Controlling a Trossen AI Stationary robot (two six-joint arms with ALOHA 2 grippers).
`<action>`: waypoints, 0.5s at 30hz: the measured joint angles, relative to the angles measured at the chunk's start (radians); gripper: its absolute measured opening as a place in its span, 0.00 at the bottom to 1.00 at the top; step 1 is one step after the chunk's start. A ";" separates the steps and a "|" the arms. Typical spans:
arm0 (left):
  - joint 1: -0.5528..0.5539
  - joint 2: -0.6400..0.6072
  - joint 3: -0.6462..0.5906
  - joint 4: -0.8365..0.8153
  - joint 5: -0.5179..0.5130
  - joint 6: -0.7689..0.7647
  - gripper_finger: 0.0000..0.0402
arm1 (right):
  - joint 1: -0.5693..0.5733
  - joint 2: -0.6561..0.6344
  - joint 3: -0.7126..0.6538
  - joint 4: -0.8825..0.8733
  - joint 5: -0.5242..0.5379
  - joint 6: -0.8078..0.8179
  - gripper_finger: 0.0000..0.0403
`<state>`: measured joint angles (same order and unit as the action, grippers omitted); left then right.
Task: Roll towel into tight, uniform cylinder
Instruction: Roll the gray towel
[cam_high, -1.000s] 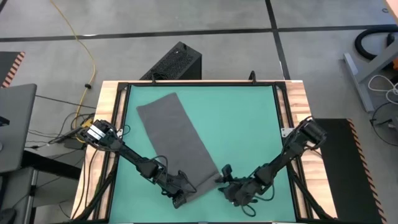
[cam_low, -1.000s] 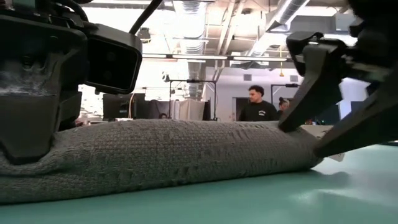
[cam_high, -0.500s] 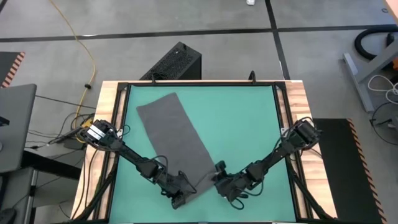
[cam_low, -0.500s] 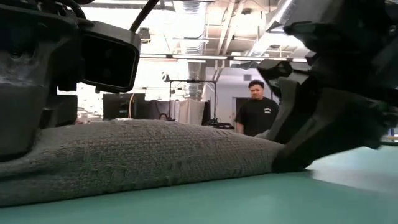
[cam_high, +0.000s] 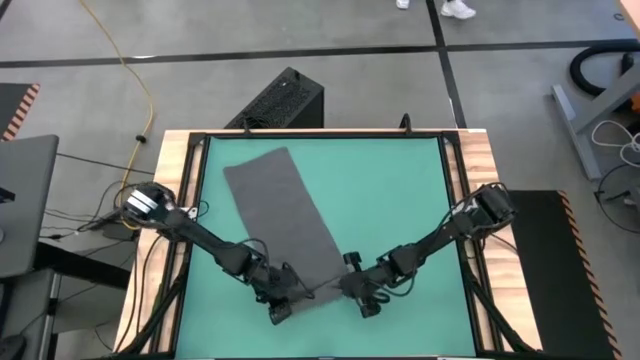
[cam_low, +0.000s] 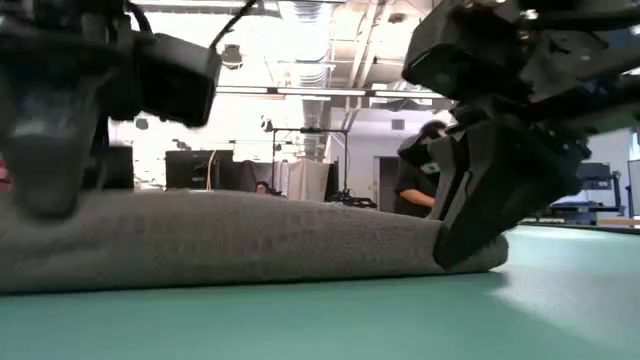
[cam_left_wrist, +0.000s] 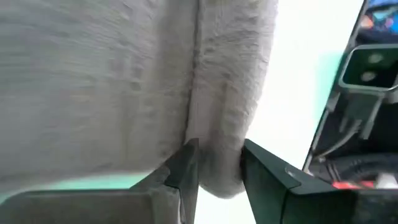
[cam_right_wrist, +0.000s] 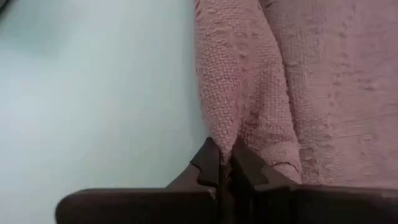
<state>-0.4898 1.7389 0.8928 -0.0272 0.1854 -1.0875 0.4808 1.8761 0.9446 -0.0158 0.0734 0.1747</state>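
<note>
The dark grey towel (cam_high: 280, 215) lies spread on the teal table, slanting from the far left down to the near middle. Its near end is bunched into a low rolled fold (cam_low: 250, 240). My left gripper (cam_high: 284, 296) is at the fold's left end, its fingers apart with the fold (cam_left_wrist: 217, 124) between them. My right gripper (cam_high: 349, 287) is at the fold's right end, shut on the cloth (cam_right_wrist: 227, 134). My left gripper has the fold's end (cam_left_wrist: 219, 174) between its two fingers, coming slanting down from the far left; whether the fingers (cam_left_wrist: 186, 165) touch the cloth, I cannot tell. My right gripper pinches a raised ridge of the towel's near right end (cam_right_wrist: 225, 142) between its two fingers, across several layers. It comes slanting down from the far right. The cloth rests on the table (cam_low: 480, 262).
A wooden frame (cam_high: 478, 170) rims the teal surface (cam_high: 400, 190), which is bare to the right of the towel. A black box (cam_high: 285, 100) stands beyond the far edge. A person (cam_low: 420, 185) shows in the room behind.
My right gripper has come down at the fold's right end, has turned, and has shut on the cloth there. My left gripper has risen a little at the fold's left end. The fold lies lower and flatter than before.
</note>
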 joint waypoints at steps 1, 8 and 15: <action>-0.006 -0.027 0.000 -0.021 -0.027 0.000 0.25 | -0.010 0.000 -0.001 -0.002 -0.033 0.014 0.07; -0.078 -0.148 0.001 -0.077 -0.182 -0.031 0.25 | -0.096 0.001 -0.002 0.003 -0.239 0.117 0.09; -0.169 -0.094 0.044 0.053 -0.445 0.109 0.26 | -0.184 0.002 -0.002 0.013 -0.424 0.200 0.09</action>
<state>-0.6589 1.6451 0.9370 0.0254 -0.2591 -0.9786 0.2964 1.8782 0.9422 -0.0027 -0.3508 0.3744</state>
